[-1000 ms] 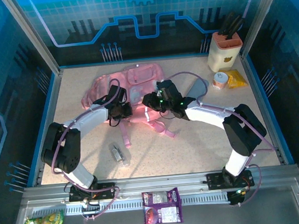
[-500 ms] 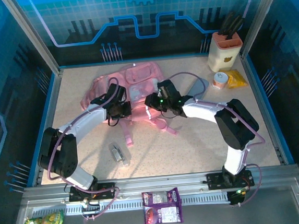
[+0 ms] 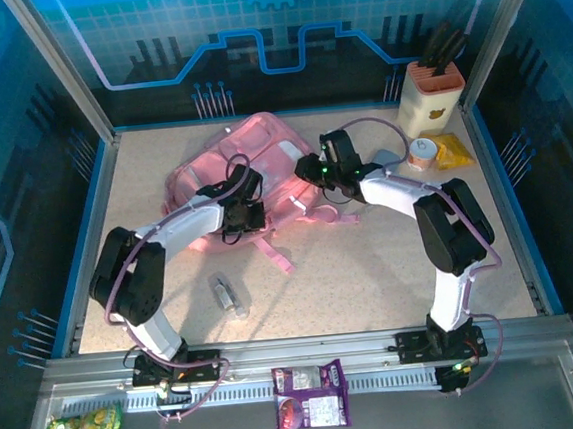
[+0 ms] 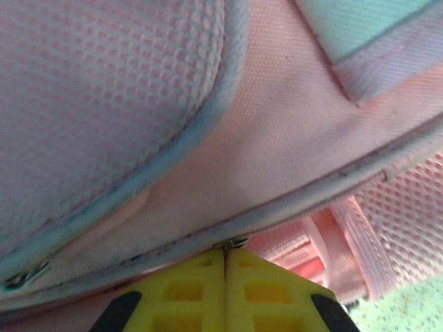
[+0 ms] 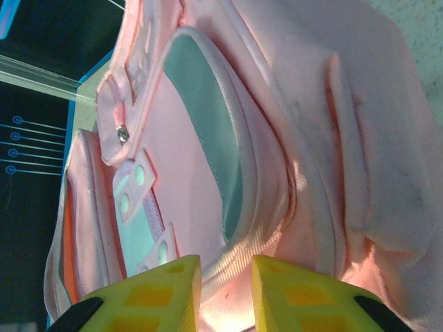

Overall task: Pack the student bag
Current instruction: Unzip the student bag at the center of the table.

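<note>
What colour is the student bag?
The student bag is pink with paler pocket panels; shows best in the right wrist view.

The student bag (image 3: 258, 145) lies by the middle of the table's (image 3: 371, 267) far edge; a knife block (image 3: 430, 99) stands in the far right corner. A small bottle (image 3: 228, 295) lies before the bag, toward the near edge.

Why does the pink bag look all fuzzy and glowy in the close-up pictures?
Left wrist view: the student bag is very close to the camera, so its mesh and the yellow left gripper look soft. Right wrist view: bright glare washes out the fabric by the right gripper. Top external view: sharper, with arm shadows on the table.
</note>
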You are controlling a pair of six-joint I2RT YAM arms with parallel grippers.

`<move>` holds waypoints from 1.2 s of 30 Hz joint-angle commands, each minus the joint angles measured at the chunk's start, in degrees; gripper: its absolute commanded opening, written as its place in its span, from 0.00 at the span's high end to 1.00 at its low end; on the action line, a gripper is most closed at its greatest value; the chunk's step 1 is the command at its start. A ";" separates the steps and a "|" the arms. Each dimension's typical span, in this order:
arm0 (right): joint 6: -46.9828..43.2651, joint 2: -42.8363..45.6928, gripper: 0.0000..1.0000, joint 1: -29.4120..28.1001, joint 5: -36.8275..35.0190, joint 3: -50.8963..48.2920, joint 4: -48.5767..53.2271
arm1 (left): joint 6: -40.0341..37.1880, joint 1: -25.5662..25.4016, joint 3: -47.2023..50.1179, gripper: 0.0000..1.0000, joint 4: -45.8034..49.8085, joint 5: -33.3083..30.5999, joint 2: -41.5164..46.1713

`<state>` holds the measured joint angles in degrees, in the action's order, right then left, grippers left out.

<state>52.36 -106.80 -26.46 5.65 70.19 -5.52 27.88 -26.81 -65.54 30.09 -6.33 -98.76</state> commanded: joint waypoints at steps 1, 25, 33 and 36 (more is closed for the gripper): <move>0.09 3.20 0.72 -0.68 1.16 -3.09 -0.15 | 2.88 0.01 0.10 0.87 -0.79 1.43 -2.29; 13.69 -0.34 0.48 -13.08 -1.20 -0.21 4.91 | 4.16 0.21 3.56 1.00 -4.24 1.43 6.41; 13.21 -7.07 0.46 -13.76 -7.03 7.47 7.87 | 3.79 0.05 4.28 1.00 -3.02 2.77 9.49; 13.01 -7.21 0.62 -12.20 -8.38 5.80 3.49 | 2.77 0.00 3.80 1.00 0.28 1.46 9.96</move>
<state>65.06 -113.06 -39.70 1.28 75.66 -0.32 32.60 -26.48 -61.65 26.81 -4.86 -91.31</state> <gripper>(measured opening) 0.408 0.053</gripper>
